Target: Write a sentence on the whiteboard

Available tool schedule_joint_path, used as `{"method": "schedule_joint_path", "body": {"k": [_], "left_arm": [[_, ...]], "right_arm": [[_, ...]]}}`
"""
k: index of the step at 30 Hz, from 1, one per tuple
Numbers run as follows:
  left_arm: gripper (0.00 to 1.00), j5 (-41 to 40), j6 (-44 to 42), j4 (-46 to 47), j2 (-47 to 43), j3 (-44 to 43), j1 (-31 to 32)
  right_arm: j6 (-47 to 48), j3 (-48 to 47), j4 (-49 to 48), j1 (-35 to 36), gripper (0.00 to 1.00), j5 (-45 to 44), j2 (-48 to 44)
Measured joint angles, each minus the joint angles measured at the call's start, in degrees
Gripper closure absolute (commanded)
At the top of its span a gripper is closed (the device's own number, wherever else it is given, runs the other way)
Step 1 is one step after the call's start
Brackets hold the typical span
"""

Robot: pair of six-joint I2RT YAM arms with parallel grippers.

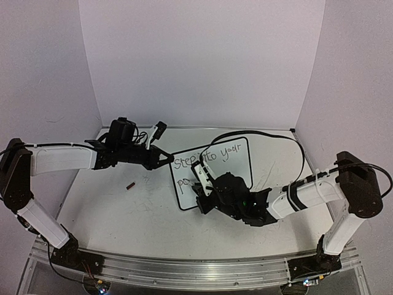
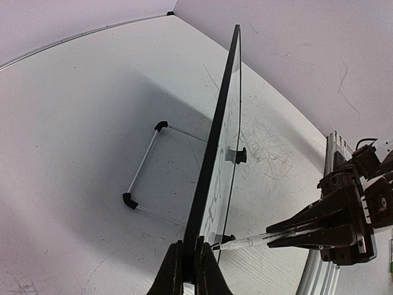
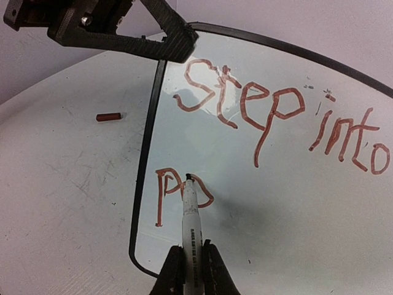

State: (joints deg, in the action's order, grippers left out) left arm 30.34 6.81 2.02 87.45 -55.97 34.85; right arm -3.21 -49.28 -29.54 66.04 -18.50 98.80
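- A robotics lab test cell is indicated.
- Plain white panels (image 1: 202,61) are set as a three-sided booth around a scuffed white tabletop (image 1: 104,209).
- A left arm (image 1: 61,158) and a right arm (image 1: 307,195) are bolted to an aluminium rail (image 1: 184,265) at the near edge.
- A black cable (image 1: 258,132) is seen looped loose across the tabletop.
- Small lit indicators (image 1: 98,284) are noted by the arm bases.

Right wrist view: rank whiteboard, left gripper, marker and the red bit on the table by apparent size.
1. whiteboard: fills most of the frame, cropped at the edges.
2. left gripper: only partly in frame.
3. marker: close to the lens, so it looks bigger than it is.
4. small red piece on the table.
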Motion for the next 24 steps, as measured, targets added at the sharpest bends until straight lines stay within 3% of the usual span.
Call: {"method": "schedule_joint_path", "body": {"k": [10,24], "left_arm": [[1.0,-0.1,0.0,0.0,-0.4,0.2,0.3],[1.0,-0.1,0.0,0.0,-0.4,0.2,0.3]], "right_arm": [[-0.1,4.3,-0.9,-0.8,1.0,-0.3,-4.7],[0.1,4.3,-0.9,-1.1,1.0,-1.3,-4.6]]}}
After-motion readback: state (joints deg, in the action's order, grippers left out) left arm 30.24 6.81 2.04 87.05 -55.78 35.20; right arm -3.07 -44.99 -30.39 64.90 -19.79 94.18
